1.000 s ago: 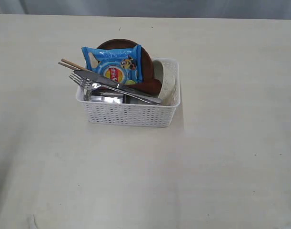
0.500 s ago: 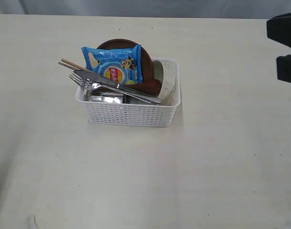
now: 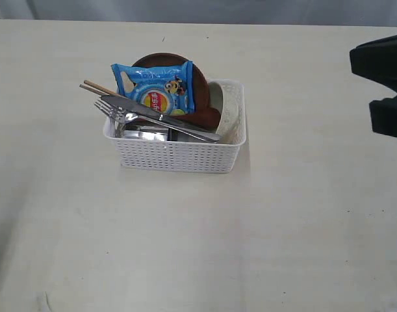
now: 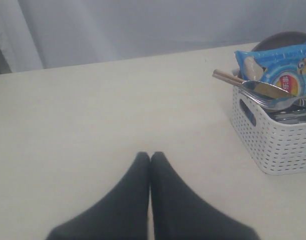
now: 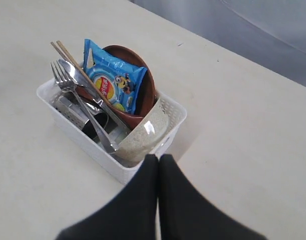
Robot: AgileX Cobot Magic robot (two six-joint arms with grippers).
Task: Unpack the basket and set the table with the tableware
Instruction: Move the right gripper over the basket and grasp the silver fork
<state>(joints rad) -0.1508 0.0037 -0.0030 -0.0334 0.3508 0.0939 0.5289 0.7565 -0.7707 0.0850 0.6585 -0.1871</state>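
**Exterior view.** Mid-table (image 3: 302, 227), the basket (image 3: 179, 156), fully packed, nothing laid out yet. Across its top, fork (image 3: 110, 109) and knife (image 3: 156, 117), long axis slanting from far-left to near-right, tines left, handles right. At the right edge, the dark right arm (image 3: 380, 65), level with the basket but well apart from it. No left arm in sight.

**Left wrist view.** Shut tight and empty, the left gripper (image 4: 150, 156), well above bare table. Well apart, the basket's tine end, with chopsticks (image 4: 228, 76) poking out toward this side.

**Right wrist view.** Likewise closed on nothing, the right gripper (image 5: 159, 159). Straight ahead of the tips, the basket's bowl (image 5: 145, 132) end, with the cutlery handles running that way.

Probably the right arm's move, then. Calls for parting the fingers first and setting them across the slant.
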